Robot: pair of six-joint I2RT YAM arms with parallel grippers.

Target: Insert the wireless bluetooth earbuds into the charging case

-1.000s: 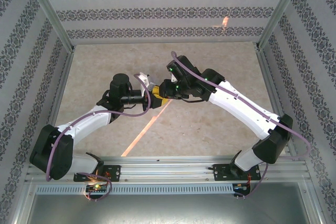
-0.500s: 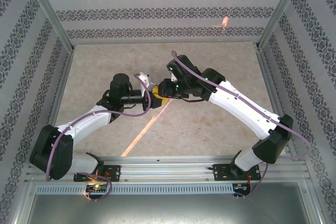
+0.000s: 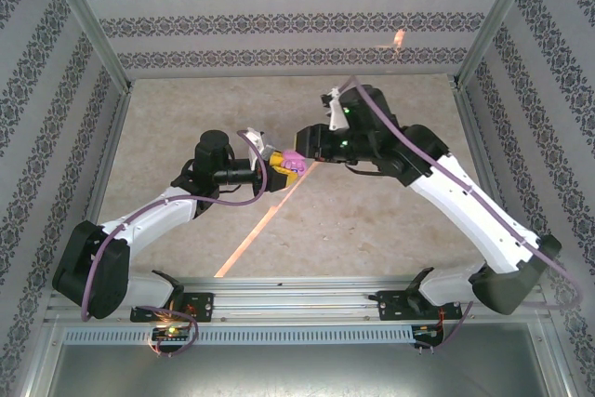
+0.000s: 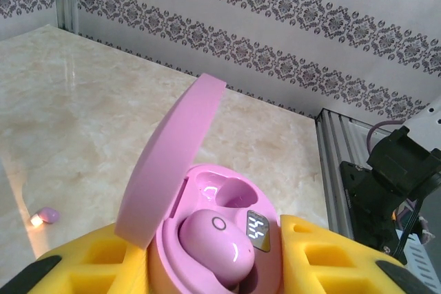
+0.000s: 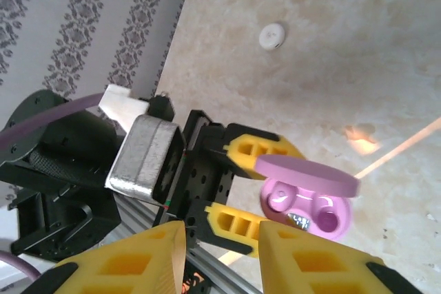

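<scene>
My left gripper (image 4: 213,270) is shut on the lilac-pink charging case (image 4: 227,239), whose lid (image 4: 172,160) stands open. One earbud (image 4: 210,242) sits in the near socket. The far socket (image 4: 238,194) is empty, and a small lit display (image 4: 257,231) glows beside it. Another tiny lilac earbud (image 4: 47,215) lies on the table at the far left. My right gripper (image 5: 220,259) is open, with nothing between its yellow fingers (image 5: 131,259). It hangs a short way back from the case (image 5: 310,204). From above, the case (image 3: 291,162) sits between the left gripper (image 3: 282,171) and the right gripper (image 3: 309,143).
A flat white round disc (image 5: 271,35) lies on the beige marble table (image 3: 372,220). Patterned walls and aluminium frame posts (image 3: 88,20) close in the workspace. A rail (image 3: 297,295) runs along the near edge. A bright streak of light (image 3: 260,234) crosses the table.
The right arm has pulled back to the right and upward, away from the left gripper. The open case, hidden under it before, now shows. The left arm has stayed put.
</scene>
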